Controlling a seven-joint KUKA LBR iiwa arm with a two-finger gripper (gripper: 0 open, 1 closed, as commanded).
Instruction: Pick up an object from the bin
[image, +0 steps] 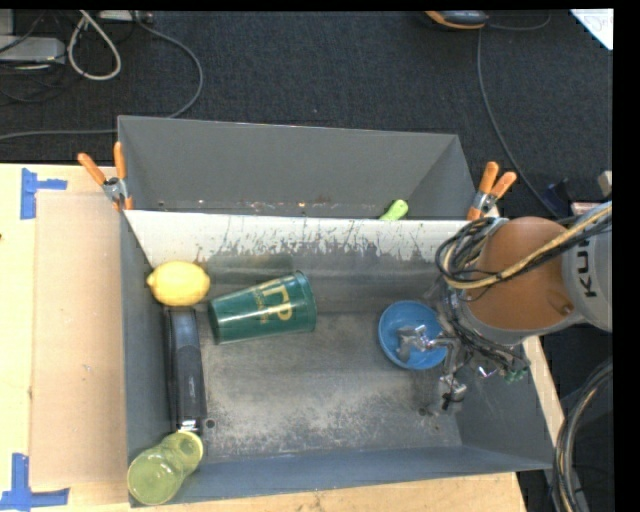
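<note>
A small blue bowl (405, 332) lies at the right of the bin floor. My gripper (430, 367) is down at the bowl's right edge and stands open. One metal fingertip (411, 346) sits inside the bowl and the other is outside it, toward the bin's front right. The bowl's right rim is hidden under the gripper. A dark green cup (262, 308) lies on its side in the middle left of the bin, well away from the gripper.
A yellow lemon (179, 284) rests at the back left. A long black brush-like thing (186, 368) runs along the left wall, with a yellow-green round end (162, 470) in the front left corner. A small green piece (393, 210) sits on the back wall.
</note>
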